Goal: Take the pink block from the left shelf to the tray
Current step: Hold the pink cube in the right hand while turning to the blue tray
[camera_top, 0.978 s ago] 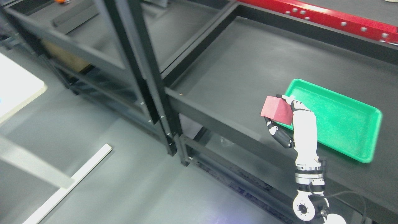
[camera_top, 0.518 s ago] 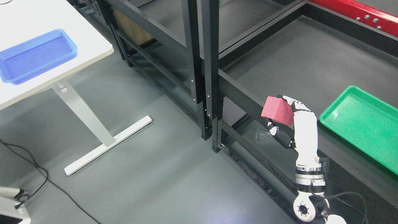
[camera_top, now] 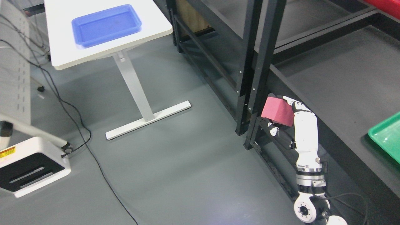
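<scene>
A grey floor lies under a white table with a blue tray. The right hand grips the pink block beside black shelves.

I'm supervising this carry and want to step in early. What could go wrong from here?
1. The pink block sits high in the right hand, mostly between the fingers; it might slip out while moving.
2. The blue tray lies far across the floor; cables there could snag the base.
</scene>
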{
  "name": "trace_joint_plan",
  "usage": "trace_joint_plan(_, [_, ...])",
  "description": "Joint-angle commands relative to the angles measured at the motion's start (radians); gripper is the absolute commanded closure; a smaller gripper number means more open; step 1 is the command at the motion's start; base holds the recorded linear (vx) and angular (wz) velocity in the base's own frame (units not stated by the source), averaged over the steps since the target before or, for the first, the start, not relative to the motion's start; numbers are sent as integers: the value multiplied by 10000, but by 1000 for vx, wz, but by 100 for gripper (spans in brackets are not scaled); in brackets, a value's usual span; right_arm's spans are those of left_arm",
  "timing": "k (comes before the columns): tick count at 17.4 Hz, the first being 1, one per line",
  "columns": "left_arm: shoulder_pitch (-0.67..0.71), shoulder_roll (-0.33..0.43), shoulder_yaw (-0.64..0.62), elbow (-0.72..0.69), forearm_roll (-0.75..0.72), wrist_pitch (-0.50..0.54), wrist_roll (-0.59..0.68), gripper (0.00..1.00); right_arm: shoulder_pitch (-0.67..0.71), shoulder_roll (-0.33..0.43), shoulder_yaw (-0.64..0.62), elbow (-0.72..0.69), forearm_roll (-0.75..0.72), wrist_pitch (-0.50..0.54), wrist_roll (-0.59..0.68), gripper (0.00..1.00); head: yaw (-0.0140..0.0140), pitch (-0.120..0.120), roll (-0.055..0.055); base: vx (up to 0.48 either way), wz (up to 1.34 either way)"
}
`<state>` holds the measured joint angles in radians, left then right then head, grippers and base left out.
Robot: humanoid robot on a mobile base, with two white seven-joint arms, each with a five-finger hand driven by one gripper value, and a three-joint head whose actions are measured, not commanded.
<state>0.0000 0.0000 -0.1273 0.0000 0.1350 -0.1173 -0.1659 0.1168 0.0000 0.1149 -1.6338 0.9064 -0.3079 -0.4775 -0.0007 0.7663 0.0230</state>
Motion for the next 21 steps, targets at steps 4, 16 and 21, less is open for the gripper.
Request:
trace_joint_plan(4, [199,175,0,-175,0,-8,3,0,-2,-175,124,-14,2,-5,65,94,0,0,0,-97,561])
trace_joint_plan(16, [199,175,0,-175,0,-8,3,0,-18,-175,124,-14,2,-5,172,93,0,0,0,-58,421])
trace_joint_plan(21, [199,175,0,-175,0,-8,3,0,-18,-175,140,-14,2,-5,188,92,0,0,0,39,61])
